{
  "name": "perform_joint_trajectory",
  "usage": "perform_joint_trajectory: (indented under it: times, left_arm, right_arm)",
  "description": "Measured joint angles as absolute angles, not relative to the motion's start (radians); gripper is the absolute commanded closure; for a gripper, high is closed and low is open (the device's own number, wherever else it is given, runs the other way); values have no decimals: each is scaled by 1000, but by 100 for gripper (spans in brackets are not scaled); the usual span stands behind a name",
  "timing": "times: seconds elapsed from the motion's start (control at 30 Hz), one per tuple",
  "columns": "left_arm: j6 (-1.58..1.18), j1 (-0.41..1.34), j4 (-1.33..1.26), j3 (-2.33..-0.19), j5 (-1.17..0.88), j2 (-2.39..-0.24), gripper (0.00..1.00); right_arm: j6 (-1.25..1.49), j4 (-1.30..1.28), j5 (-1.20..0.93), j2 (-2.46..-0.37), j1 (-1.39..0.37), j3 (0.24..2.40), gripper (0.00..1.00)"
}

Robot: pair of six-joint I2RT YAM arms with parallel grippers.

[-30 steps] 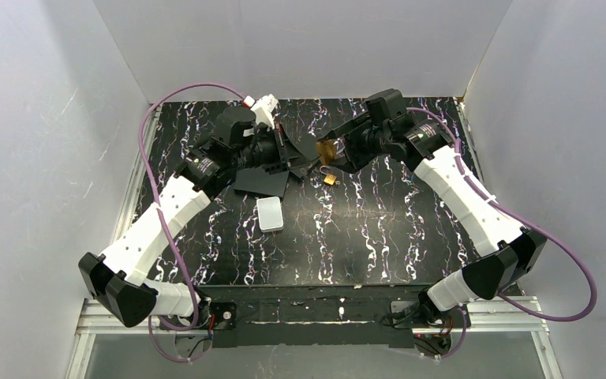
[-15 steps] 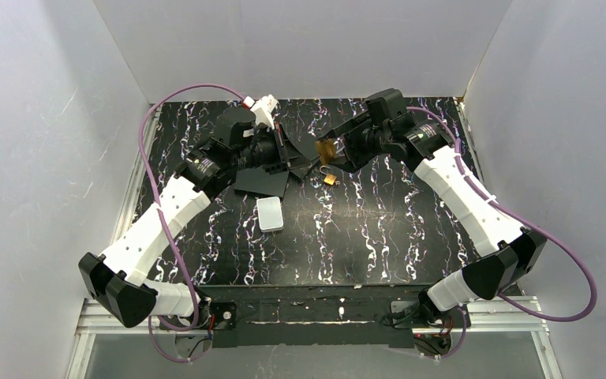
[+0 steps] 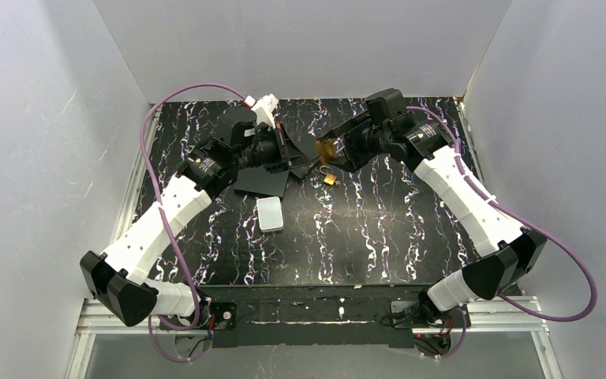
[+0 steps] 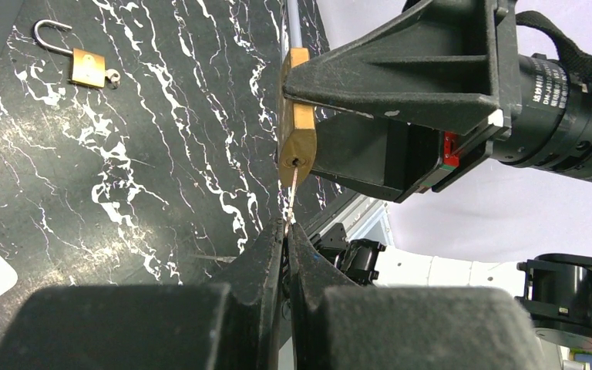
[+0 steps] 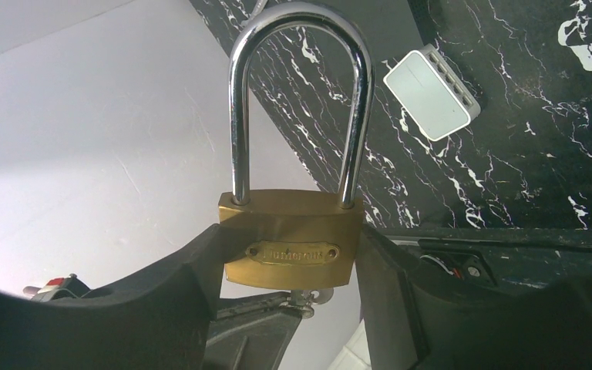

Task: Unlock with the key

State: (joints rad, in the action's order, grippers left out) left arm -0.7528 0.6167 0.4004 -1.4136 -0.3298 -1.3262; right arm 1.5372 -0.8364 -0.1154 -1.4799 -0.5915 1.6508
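Note:
My right gripper [image 5: 293, 266] is shut on a large brass padlock [image 5: 291, 237] with a long steel shackle [image 5: 301, 100] seated in the body; it holds the padlock above the table at the back centre [image 3: 326, 148]. My left gripper [image 4: 286, 231] is shut on a thin key [image 4: 291, 193] whose tip sits at the keyhole in the padlock's underside [image 4: 296, 131]. In the right wrist view the key's head [image 5: 308, 297] shows just under the padlock. In the top view the left gripper [image 3: 304, 163] meets the padlock from the left.
A small brass padlock [image 3: 329, 178] with an open shackle and a key in it [image 4: 86, 65] lies on the black marbled table [image 3: 363, 229], under the two grippers. A white box [image 3: 269, 213] lies left of centre, beside a dark flat plate [image 3: 260, 182].
The left arm's wrist has hardly moved. The right arm and the padlock have stayed in place.

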Motion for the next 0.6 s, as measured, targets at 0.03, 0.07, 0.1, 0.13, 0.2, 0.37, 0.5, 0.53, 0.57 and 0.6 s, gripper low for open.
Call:
perform_joint_trajectory:
  times: [0.03,0.07,0.1,0.13,0.2,0.37,0.5,0.53,0.57,0.6]
  left_arm:
    - [-753,617,398,-1414,-330,-1330,100]
    - [-753,617,397,-1414,-330,-1333,100]
    - [-753,617,397,-1414,-331,-1335,100]
    - [-754,617,396,-1414,-331,-1337,100]
    - [-756,617,396,-1414,-332,-1338,100]
    - [-757,617,396,-1414,-331,-1339,100]
    - [-757,617,397,-1417,-331,-1341,100]
    - [-757,617,398,-1419,-330,-1343,100]
    - [-757,617,399,-1420,-330,-1344,100]
    - [-757,617,400,-1421,-330,-1345,100]
  right_arm:
    - [1535,-836,-115,-1480,-592,1651,99]
    - [1533,-836,-114,-1480,-593,1651,99]
    - [1530,-837,-113,-1480,-594,1651,99]
    - [1528,-837,-113,-1480,-594,1651,99]
    - [1521,-837,-112,-1480,-594,1651,99]
    - [1512,-838,-110,-1480,-596,1651,99]
    - [1507,-838,-108,-1480,-596,1651,99]
    - [1506,-838,-107,-1481,-597,1651,99]
    - [1503,-838,-105,-1481,-598,1651,99]
    - [1499,-839,-102,-1482,-598,1652,99]
